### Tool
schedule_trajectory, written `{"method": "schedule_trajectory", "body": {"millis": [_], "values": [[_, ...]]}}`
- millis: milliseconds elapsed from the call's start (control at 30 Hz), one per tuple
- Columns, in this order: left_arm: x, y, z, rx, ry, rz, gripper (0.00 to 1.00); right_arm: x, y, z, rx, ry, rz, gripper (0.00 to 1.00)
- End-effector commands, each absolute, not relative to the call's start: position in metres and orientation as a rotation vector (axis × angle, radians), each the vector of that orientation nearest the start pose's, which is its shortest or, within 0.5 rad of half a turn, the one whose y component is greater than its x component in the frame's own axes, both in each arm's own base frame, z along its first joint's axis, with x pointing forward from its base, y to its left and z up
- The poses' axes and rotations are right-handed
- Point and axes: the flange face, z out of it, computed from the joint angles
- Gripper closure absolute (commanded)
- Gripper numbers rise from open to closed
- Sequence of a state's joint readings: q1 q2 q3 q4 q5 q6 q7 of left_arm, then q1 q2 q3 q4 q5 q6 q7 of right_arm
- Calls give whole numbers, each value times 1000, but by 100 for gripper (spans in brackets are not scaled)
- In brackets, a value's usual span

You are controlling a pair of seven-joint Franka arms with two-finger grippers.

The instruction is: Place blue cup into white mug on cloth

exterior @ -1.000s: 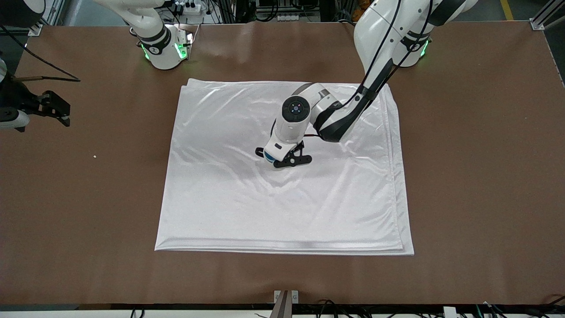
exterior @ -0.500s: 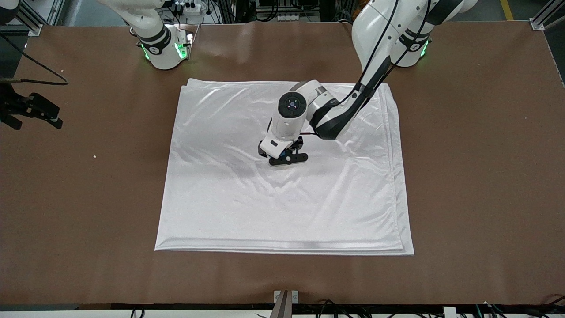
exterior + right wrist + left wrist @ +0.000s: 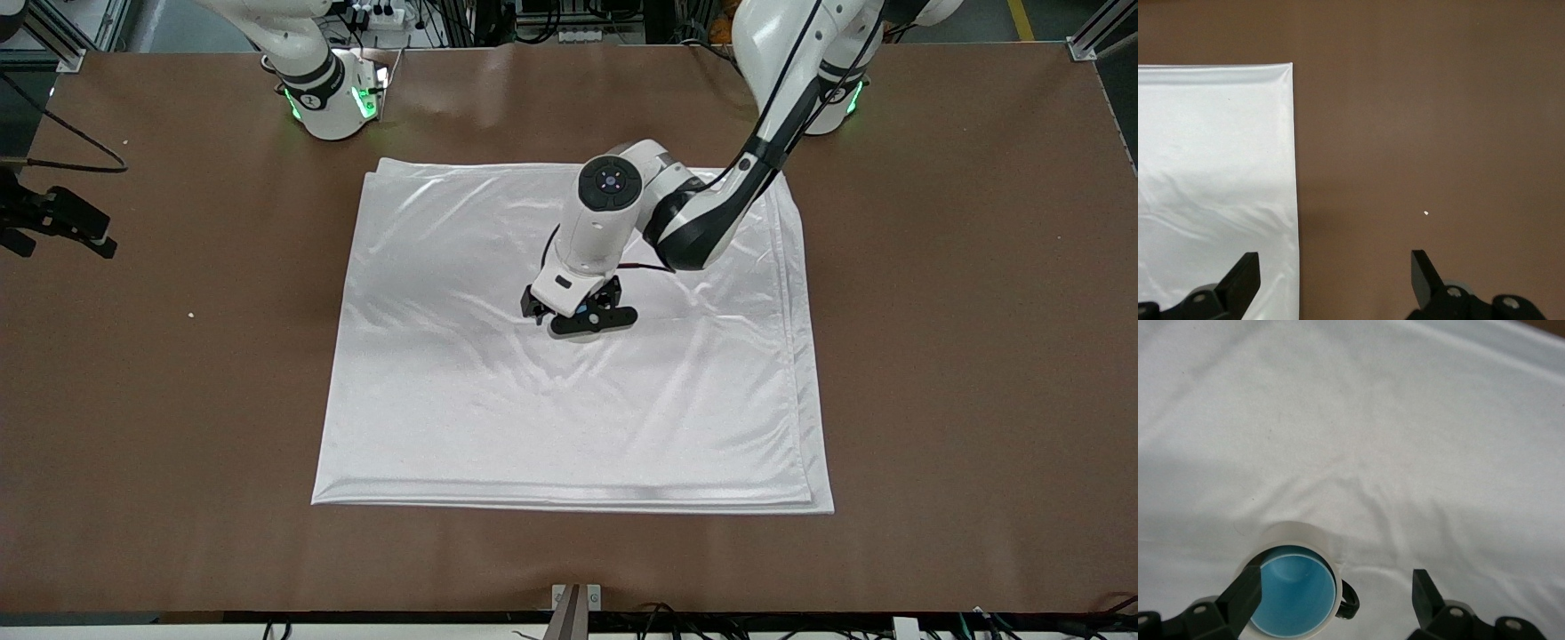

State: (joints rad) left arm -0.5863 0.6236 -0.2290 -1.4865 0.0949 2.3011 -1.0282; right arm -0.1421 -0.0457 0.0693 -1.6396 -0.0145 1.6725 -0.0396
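The blue cup [image 3: 1295,590] sits upright inside the white mug [image 3: 1298,530], whose black handle [image 3: 1350,603] points sideways. Both stand on the white cloth [image 3: 1405,420] near its middle. My left gripper [image 3: 1335,587] hangs open just above them, one finger over the mug's rim and the other apart from the handle, holding nothing. In the front view the left gripper [image 3: 582,316] covers the mug and cup over the cloth [image 3: 569,427]. My right gripper [image 3: 1335,273] is open and empty; it waits over bare table at the right arm's end [image 3: 84,233].
Brown table [image 3: 960,356] surrounds the cloth on all sides. The cloth's edge [image 3: 1293,167] runs under the right wrist view. A tiny white crumb [image 3: 190,315] lies on the table toward the right arm's end. The arm bases stand along the table's top edge.
My left gripper has opened and let go of the blue cup, which now rests in the mug. The left hand has risen a little. The right gripper drifted slightly toward the table's end.
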Motion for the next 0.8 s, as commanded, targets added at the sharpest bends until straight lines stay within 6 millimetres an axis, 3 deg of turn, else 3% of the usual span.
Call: {"method": "schedule_trajectory", "body": {"millis": [0,133,333,767], "values": [[520,-505,341,-3283,-356,-160,0,542,-42,635,-3149,99,-98,0],[521,-502,345,-3276,-359,-159,0,540,-41,636,-3148,99,-93,0],[548,-470,359,-3261,-420,-198,0,540,-38,634,-3146,101,-89,0],[611,-370,364,-3205,-372,-171,0,540,-36,634,-3144,142,-84,0]]}}
